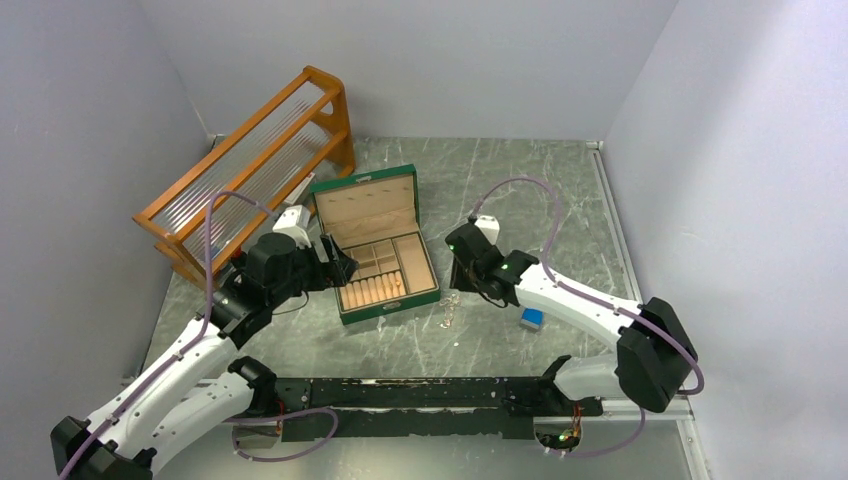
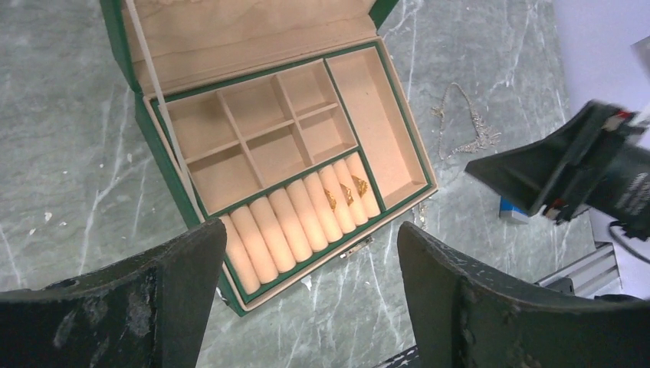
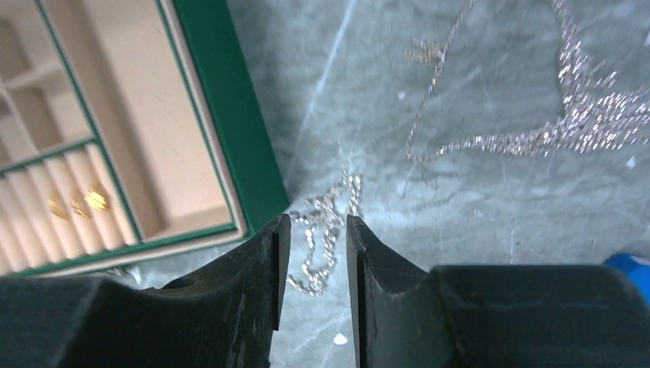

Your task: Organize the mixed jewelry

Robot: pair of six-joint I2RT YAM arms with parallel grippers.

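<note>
Left of the green hinged jewellery box with beige lining, the left hand stands wide open and empty. Three small gold pieces sit in the ring rolls along the box's front. Just right of the box's front corner, thin glittering chains lie loose on the grey marbled desk. The right hand hovers over the nearest chain with its jaws a narrow gap apart, gripping nothing. These chains look light, limp and slippery, and are likely to snag. A bunched stretch should give a better pinch than a single strand.
</note>
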